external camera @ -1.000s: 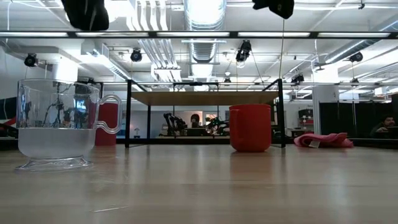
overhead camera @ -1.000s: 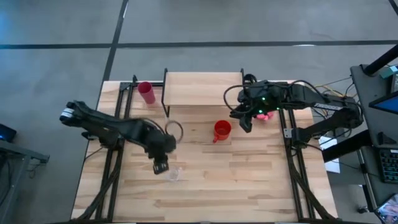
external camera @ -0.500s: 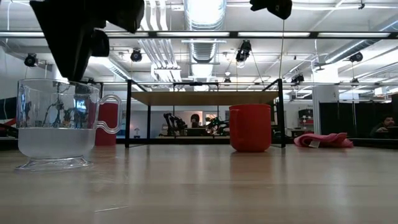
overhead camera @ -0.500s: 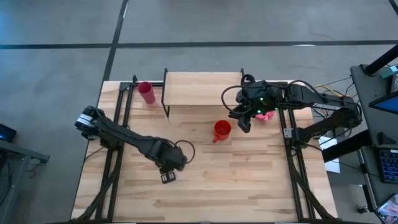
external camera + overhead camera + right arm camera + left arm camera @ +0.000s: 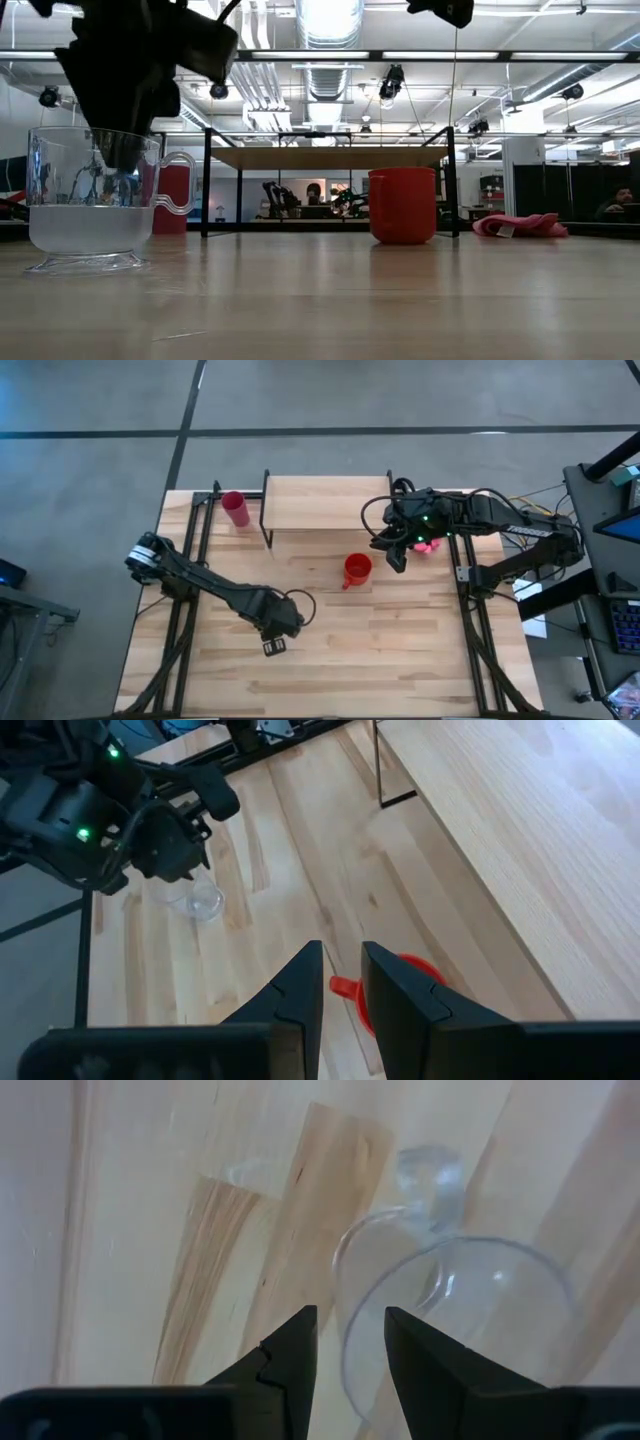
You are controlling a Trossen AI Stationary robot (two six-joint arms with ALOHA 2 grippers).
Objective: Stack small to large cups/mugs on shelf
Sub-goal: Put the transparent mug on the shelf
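Note:
The clear glass [image 5: 92, 200] with a handle stands upright on its foot on the table, near the front left; it also shows in the left wrist view [image 5: 450, 1310] and the right wrist view [image 5: 200, 902]. My left gripper [image 5: 274, 647] hangs over it, pointing down and open by a narrow gap [image 5: 350, 1325]. One finger stands outside the glass's rim and one inside. The red mug [image 5: 357, 569] stands on the table in front of the shelf [image 5: 325, 503]. The pink tumbler [image 5: 236, 508] stands left of the shelf. My right gripper [image 5: 395, 560] hovers high, right of the mug, open by a narrow gap [image 5: 342, 965].
A pink cloth [image 5: 432, 544] lies at the table's right side behind my right gripper. The shelf's left legs [image 5: 206, 185] stand between the tumbler and the mug. Bare tabletop [image 5: 400, 650] stretches across the near right.
My left gripper has gone toward the table's near edge and a little to the right, and has come down from well above the glass until its fingertips reach the rim. The glass has stayed where it was.

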